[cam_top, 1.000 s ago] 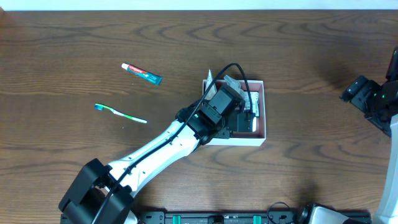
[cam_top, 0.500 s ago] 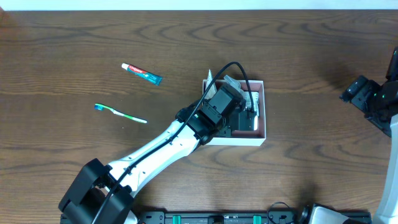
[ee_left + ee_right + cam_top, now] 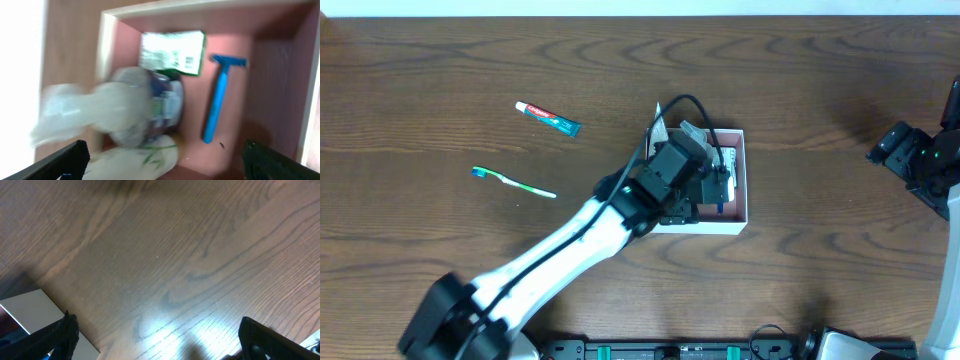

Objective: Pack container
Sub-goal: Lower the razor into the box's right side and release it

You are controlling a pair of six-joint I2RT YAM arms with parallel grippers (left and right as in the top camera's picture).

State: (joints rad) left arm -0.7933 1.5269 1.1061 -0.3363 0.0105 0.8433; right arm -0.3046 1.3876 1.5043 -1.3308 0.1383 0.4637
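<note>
The container (image 3: 736, 222), a shallow white-walled box with a pink floor (image 3: 272, 75), sits right of the table's middle. My left gripper (image 3: 708, 178) hangs over its left half with its jaws wide open and nothing between them. In the left wrist view my left gripper (image 3: 167, 165) looks down on a blue razor (image 3: 218, 100), a green and white sachet (image 3: 172, 52), a dark bottle with a clear pump top and a white tube with a leaf print (image 3: 135, 162), all lying inside. My right gripper (image 3: 160, 340) stands open over bare wood at the table's right edge (image 3: 910, 160).
A small toothpaste tube (image 3: 547, 117) and a green and blue toothbrush (image 3: 513, 181) lie on the wood to the left of the box. A white flat corner (image 3: 25, 310) shows at the left of the right wrist view.
My left gripper has gone from shut to wide open over the container and risen slightly. The blue razor now shows on the box floor. The right arm has not moved.
</note>
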